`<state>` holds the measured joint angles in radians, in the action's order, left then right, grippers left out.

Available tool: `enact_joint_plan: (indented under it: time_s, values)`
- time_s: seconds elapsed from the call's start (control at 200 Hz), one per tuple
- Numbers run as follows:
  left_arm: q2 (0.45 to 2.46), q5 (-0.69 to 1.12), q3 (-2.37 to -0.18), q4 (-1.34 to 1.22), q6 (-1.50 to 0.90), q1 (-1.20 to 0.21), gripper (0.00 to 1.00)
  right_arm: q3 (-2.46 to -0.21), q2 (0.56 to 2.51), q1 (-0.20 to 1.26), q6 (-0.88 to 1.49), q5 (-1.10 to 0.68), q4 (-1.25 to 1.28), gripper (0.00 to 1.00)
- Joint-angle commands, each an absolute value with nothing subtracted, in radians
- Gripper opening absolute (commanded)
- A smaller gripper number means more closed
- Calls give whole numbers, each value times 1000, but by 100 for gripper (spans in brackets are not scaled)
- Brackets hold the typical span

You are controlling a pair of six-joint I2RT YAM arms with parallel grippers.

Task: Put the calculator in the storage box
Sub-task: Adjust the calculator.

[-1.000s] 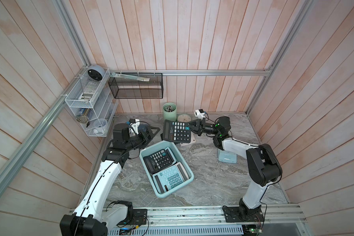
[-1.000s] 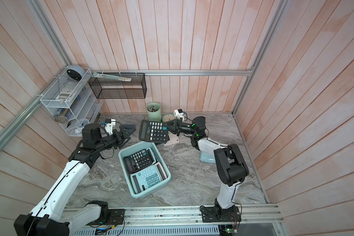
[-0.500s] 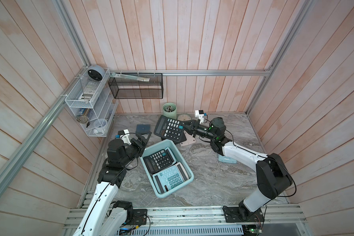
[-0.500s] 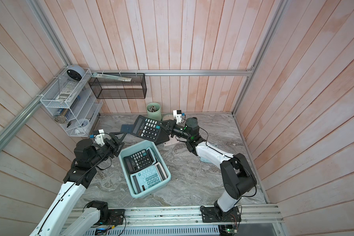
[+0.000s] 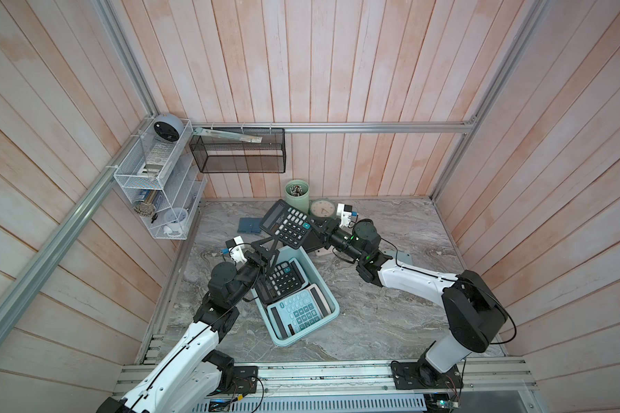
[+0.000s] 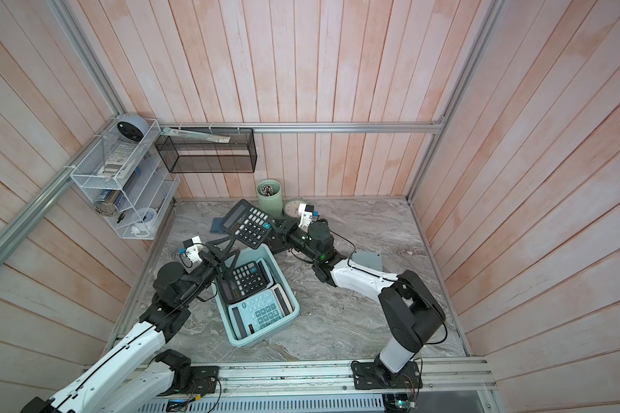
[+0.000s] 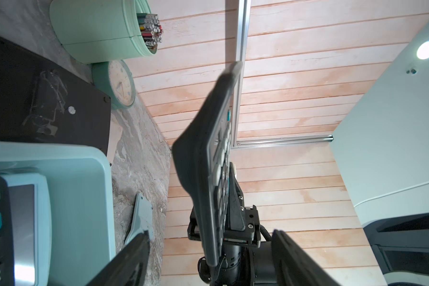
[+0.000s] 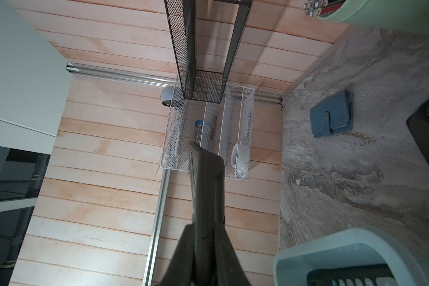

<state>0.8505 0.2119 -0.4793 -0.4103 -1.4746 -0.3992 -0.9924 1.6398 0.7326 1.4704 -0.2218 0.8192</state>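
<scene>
1. Just below the centre of a top view, the right gripper is clenched on the black calculator. It holds the edge farthest from the display and carries the calculator tilted, keys up, in the air.
2. Gripping that edge probably leaves the body free to lower in.
3. Left of centre, the left gripper has its jaws spread and holds nothing, perhaps ready to steady the calculator.
4. Below it, the aqua storage box already holds a boxed black calculator and an aqua calculator, so space is tight.
</scene>
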Motion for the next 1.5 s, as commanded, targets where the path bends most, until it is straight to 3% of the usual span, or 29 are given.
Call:
enact_joint_plan:
  time_s: [0.0,0.3,0.495,0.555,0.755,1.035,1.32,1.495]
  values:
    - [888,158,-459,-611,-1515,-419,73,-974,1622,756,1489,-114,909,0]
    - [1016,123,-457,-769,-1536,-471,68,-962,1637,799,1522,-45,978,0]
    - [1074,100,-456,-833,-1544,-474,73,-961,1639,816,1527,-38,991,0]
    - [1092,95,-456,-870,-1553,-474,67,-951,1637,821,1530,-28,997,0]
    - [1145,100,-474,-916,-1557,-475,26,-931,1631,842,1533,-12,1012,0]
    - [1145,100,-479,-886,-1538,-475,0,-905,1632,854,1528,0,1028,0]
    - [1089,282,-581,-587,-1405,-415,0,-819,1563,793,1424,-100,922,43]
    - [1074,475,-676,-349,-1286,-326,0,-797,1482,687,1293,-256,751,51]
